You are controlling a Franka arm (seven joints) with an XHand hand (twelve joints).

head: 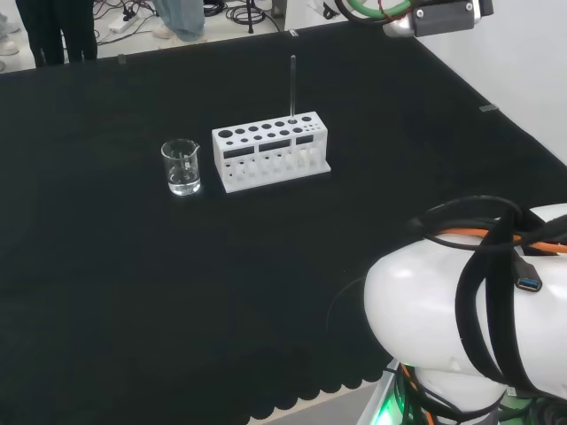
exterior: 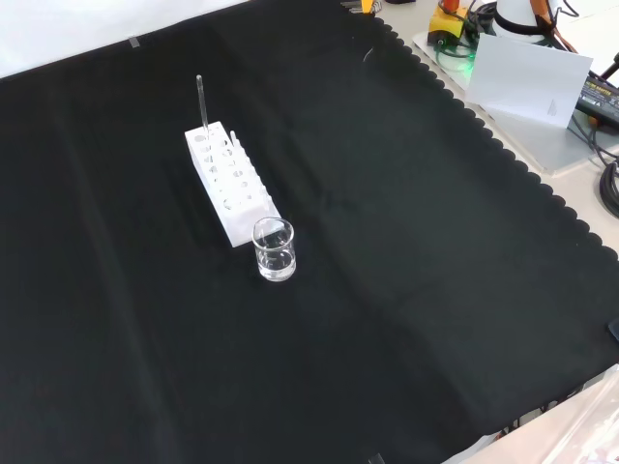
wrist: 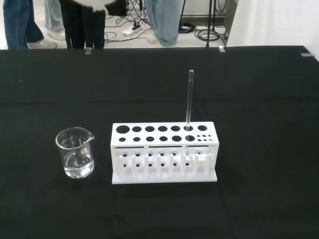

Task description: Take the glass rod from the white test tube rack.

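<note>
A white test tube rack [head: 270, 159] [exterior: 232, 188] [wrist: 164, 157] stands on the black cloth, with two rows of round holes in its top. A thin clear glass rod [head: 293, 88] [exterior: 201, 101] [wrist: 189, 99] stands upright in a back-row hole near the rack's right end in the head view, which is the far end in the front view. It rises well above the rack. The other holes look empty. A blurred white part of the hand [wrist: 93, 5] sits at the wrist view's edge, far back from the rack, and nothing touches the rod.
A small clear glass beaker [head: 182, 166] [exterior: 274, 249] [wrist: 76, 153] stands just left of the rack in the head view, near its close end in the front view. The arm's white links [head: 461, 310] fill the head view's lower right. Open black cloth surrounds the rack.
</note>
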